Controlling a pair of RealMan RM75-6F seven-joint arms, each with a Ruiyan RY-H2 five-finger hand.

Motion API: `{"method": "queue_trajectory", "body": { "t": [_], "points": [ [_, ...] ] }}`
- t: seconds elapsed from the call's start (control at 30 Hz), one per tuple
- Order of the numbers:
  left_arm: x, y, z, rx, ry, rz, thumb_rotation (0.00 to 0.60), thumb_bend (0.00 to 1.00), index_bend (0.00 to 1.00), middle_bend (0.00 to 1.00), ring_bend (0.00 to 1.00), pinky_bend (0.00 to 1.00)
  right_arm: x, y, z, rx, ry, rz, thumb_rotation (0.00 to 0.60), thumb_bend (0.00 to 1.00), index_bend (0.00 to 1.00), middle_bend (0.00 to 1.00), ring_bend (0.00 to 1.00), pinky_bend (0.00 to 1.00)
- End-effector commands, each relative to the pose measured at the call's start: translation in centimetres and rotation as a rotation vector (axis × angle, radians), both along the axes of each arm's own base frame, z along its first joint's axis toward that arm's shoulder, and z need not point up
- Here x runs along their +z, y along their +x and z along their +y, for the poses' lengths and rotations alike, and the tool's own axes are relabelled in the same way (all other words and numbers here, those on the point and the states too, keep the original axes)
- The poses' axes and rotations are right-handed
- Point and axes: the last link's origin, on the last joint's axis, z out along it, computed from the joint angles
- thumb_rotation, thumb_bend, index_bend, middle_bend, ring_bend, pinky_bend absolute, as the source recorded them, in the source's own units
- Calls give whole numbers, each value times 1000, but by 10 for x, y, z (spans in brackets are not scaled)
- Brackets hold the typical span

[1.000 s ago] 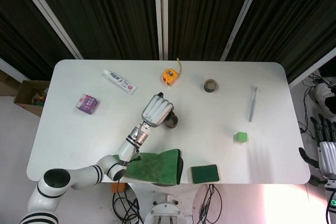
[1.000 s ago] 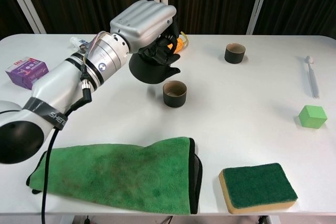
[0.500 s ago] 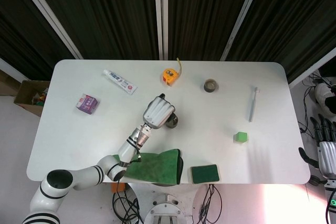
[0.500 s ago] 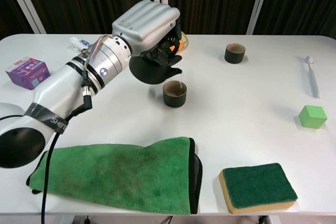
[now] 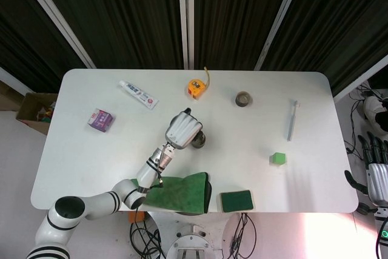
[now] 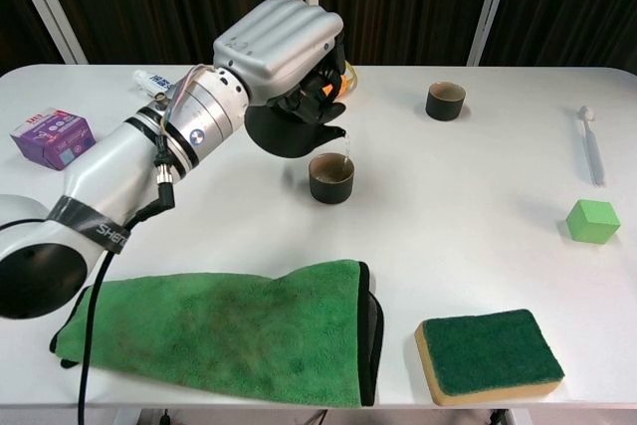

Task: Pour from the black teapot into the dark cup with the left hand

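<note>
Black teapot [image 6: 289, 129], gripped by the left hand [image 6: 279, 42] with fingers closed round it, tilts over the dark cup [image 6: 330, 177] mid-table, a thin stream falling in; right hand [image 5: 377, 177] hangs off-table, fingers apart.

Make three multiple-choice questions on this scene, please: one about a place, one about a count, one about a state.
1. Where is the green cube?
A. near the table's right edge, below the toothbrush
B. on the green cloth
C. beside the purple box

2. How many dark cups stand on the table?
A. one
B. two
C. four

3. What is the left hand doing?
A. resting open on the table
B. pressing the sponge
C. holding the black teapot tilted over a cup

Answers: 1 A, the green cube lies below the toothbrush. 2 B, the dark cup and a far cup. 3 C, the left hand grips the black teapot, a thin stream falling into the cup.
</note>
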Motion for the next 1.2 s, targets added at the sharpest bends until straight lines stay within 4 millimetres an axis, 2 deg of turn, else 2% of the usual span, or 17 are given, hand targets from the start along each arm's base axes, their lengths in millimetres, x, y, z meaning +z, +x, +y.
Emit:
{"method": "queue_trajectory", "body": {
  "t": [0.03, 1.2],
  "points": [
    [0, 0, 0, -4, 3, 2, 600, 333, 1000, 1000, 1000, 541, 0, 0, 0, 0, 0, 0, 600, 212, 0, 0, 0, 0],
    [-1, -2, -2, -54, 53, 56, 600, 333, 1000, 1000, 1000, 541, -1, 0, 0, 0, 3, -1, 600, 212, 0, 0, 0, 0]
  ]
}}
